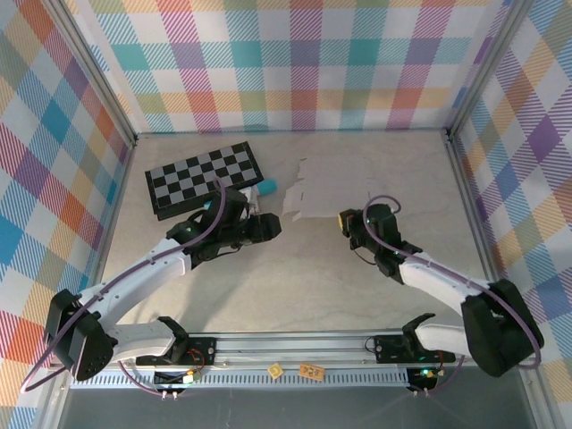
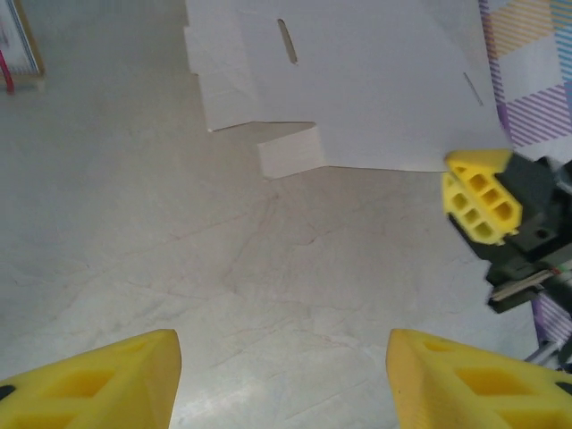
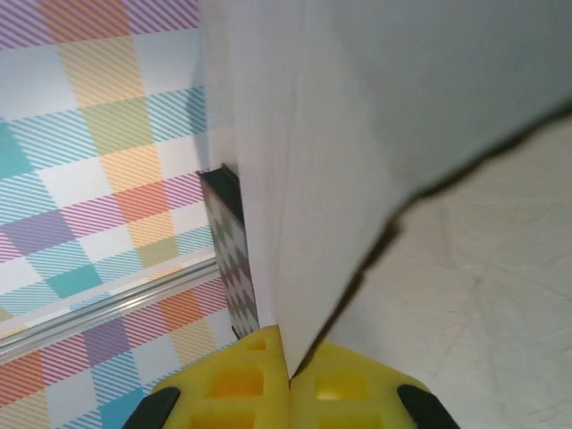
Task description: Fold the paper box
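While right tool (image 3: pixel 288 375) pinches paper box (image 1: pixel 308 189) edge, left tool (image 2: pixel 281 362) spread; open table (image 2: pixel 268 268) between.

- One box (image 1: pixel 315 189), a flat white sheet.
- One checkerboard (image 1: pixel 204 178).
- One small teal item (image 1: pixel 268 186).
- One card (image 2: pixel 20 40), seen from my left wrist.
- Two grippers of mine: left gripper (image 1: pixel 271 226) and right gripper (image 1: pixel 343 220).
- Four yellow fingers (image 2: pixel 98 380), two on each gripper.
- Two small tan tags (image 1: pixel 275 369).

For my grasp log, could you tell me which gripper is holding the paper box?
The right gripper, shut on the paper box's edge; the left gripper is open, short of it.
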Robot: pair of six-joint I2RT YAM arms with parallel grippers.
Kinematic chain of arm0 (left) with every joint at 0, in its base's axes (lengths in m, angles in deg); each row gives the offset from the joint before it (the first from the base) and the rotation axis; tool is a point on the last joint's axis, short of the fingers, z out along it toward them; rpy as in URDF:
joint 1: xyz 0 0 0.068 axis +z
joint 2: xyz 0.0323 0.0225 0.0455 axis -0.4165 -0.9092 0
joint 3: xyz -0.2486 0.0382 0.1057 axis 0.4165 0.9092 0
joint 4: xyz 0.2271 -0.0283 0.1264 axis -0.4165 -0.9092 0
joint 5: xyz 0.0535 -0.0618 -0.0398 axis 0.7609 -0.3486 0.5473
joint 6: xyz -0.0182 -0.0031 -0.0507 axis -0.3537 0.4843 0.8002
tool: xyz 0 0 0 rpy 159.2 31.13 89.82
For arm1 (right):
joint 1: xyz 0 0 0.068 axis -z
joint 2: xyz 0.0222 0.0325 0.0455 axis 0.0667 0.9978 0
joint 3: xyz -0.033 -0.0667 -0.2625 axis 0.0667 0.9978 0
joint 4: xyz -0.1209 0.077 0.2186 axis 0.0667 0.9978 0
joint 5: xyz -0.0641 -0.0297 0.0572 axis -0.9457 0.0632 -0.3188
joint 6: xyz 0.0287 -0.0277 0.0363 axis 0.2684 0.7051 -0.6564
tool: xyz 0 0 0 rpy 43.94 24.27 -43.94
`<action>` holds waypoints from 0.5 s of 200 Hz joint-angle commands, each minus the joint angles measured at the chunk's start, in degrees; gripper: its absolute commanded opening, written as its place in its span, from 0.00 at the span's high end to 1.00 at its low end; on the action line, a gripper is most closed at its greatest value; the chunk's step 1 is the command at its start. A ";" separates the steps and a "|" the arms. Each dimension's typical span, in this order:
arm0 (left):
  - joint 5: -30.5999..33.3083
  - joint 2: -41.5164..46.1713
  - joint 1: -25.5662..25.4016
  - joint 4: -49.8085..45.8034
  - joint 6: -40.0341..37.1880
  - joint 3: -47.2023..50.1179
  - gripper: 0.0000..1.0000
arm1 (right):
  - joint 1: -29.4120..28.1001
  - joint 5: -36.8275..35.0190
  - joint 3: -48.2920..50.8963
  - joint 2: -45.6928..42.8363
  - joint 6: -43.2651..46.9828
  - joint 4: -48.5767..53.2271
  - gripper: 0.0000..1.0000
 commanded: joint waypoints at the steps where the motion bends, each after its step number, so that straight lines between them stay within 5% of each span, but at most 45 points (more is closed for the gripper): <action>1: 2.70 1.25 -0.39 -4.44 -7.86 -4.35 0.38 | 1.91 -0.26 -7.74 -2.81 3.92 17.90 1.00; 42: 2.20 2.38 -0.52 -0.77 -22.57 -4.50 0.39 | 5.24 2.27 -27.65 -0.80 7.21 40.76 1.00; 100: 2.72 1.15 -0.61 15.56 -37.03 -0.43 0.27 | 7.01 7.05 -47.98 6.88 10.32 56.48 1.00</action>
